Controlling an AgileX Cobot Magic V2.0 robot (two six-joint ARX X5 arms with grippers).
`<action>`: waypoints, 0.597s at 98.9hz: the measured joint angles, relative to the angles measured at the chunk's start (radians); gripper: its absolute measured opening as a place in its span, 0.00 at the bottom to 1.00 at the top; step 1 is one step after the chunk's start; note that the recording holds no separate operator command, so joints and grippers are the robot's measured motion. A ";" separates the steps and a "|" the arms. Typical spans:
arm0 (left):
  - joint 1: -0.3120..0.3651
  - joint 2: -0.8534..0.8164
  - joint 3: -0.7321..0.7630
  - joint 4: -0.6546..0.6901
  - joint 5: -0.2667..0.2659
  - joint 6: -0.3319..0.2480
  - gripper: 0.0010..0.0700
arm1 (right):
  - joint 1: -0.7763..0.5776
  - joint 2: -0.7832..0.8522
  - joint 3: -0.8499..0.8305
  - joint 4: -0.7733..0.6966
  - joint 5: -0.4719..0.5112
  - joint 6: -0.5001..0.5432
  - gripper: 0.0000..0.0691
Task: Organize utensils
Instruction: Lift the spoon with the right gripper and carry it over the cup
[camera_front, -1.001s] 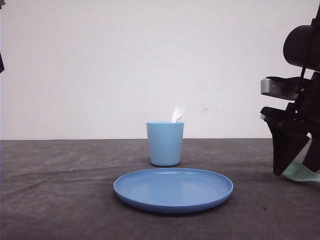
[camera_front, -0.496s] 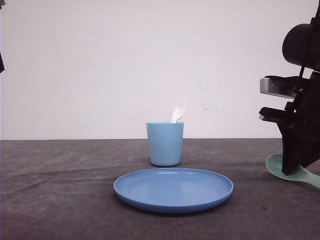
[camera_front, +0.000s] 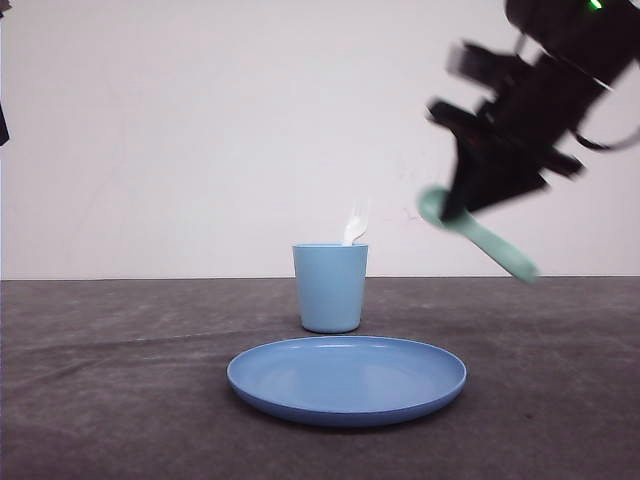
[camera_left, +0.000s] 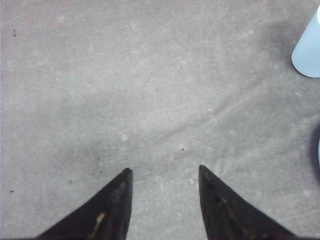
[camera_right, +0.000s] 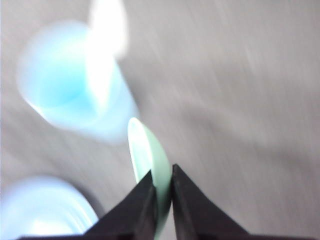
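My right gripper (camera_front: 462, 205) hangs high at the right, blurred by motion, and is shut on the mint-green spoon (camera_front: 478, 235). In the right wrist view the spoon (camera_right: 147, 150) stands edge-on between the closed fingertips of that gripper (camera_right: 162, 175). The white fork (camera_front: 356, 222) stands in the light blue cup (camera_front: 330, 287), its tines above the rim; the right wrist view shows the fork (camera_right: 106, 45) and the cup (camera_right: 70, 85) as blurs beyond the spoon. My left gripper (camera_left: 164, 171) is open over bare grey cloth, nothing between its fingers.
A round blue plate (camera_front: 346, 380) lies in front of the cup, and its rim (camera_right: 42, 207) shows in the right wrist view. The cup's side (camera_left: 309, 50) is at the edge of the left wrist view. Grey cloth covers the table.
The right gripper has risen from the table at the far right with the spoon and swung left, toward the cup. Fork, cup and plate have not moved.
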 joint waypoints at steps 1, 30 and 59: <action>0.000 0.000 0.000 0.000 0.000 0.000 0.33 | 0.003 0.000 0.005 0.007 0.000 0.001 0.04; 0.000 0.000 0.000 0.000 0.000 0.000 0.33 | 0.109 -0.001 0.036 0.399 0.001 0.001 0.04; 0.000 0.000 0.000 0.000 0.000 0.000 0.33 | 0.179 0.079 0.036 0.745 0.006 -0.059 0.04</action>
